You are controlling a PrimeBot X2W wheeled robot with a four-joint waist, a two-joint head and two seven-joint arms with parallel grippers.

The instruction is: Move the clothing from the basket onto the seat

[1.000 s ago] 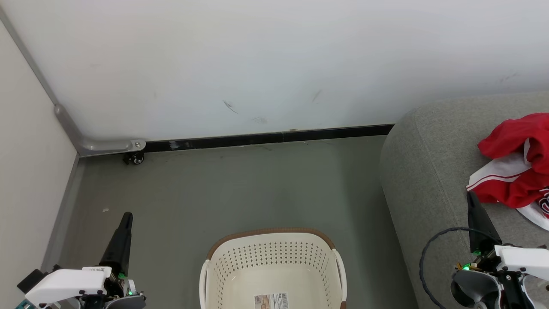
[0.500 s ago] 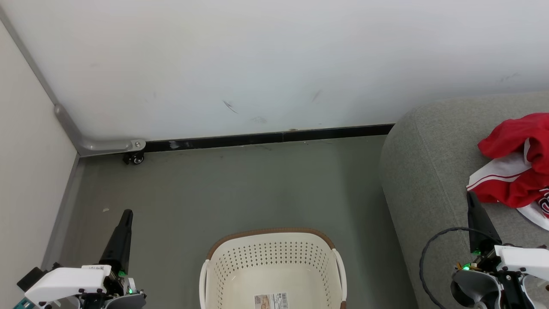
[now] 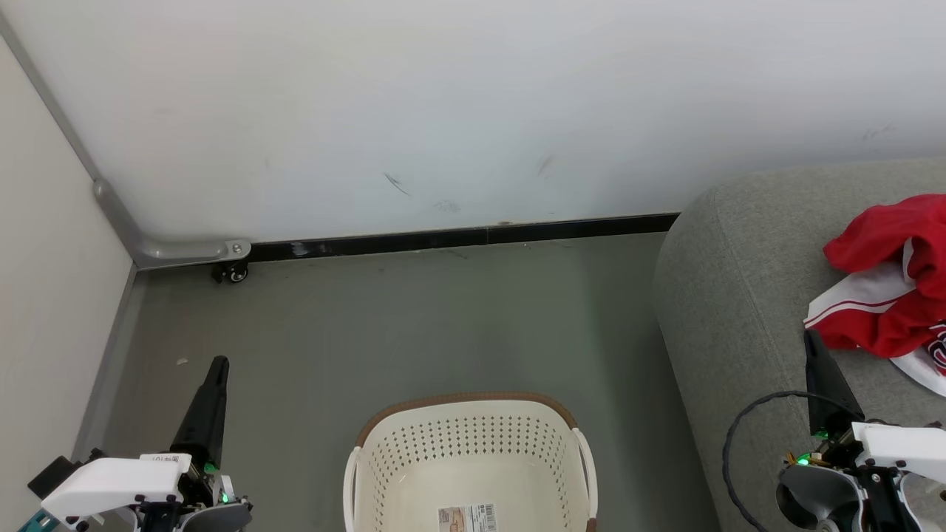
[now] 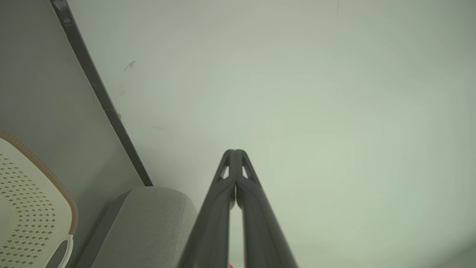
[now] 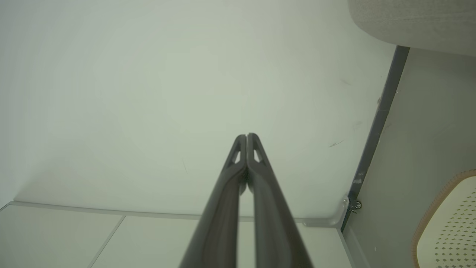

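The red and white clothing (image 3: 890, 284) lies bunched on the grey sofa seat (image 3: 732, 295) at the right edge of the head view. The cream perforated basket (image 3: 473, 451) with brown rim trim stands on the floor at bottom centre, holding nothing but its label sticker (image 3: 467, 517). My left gripper (image 3: 219, 364) is shut and empty at lower left, left of the basket. My right gripper (image 3: 811, 336) is shut and empty at lower right, over the sofa, just short of the clothing. Both wrist views show shut fingers, left (image 4: 235, 152) and right (image 5: 247, 136), pointing at the white wall.
A white wall with a black baseboard (image 3: 458, 238) runs behind the grey floor (image 3: 384, 325). A metal corner bracket with a small caster (image 3: 233, 272) sits at the back left beside a pale side panel (image 3: 44, 281). The basket's rim (image 4: 44, 175) and the sofa's end (image 4: 148, 223) appear in the left wrist view.
My left gripper has risen slightly in the head view. Everything else stays as it was.
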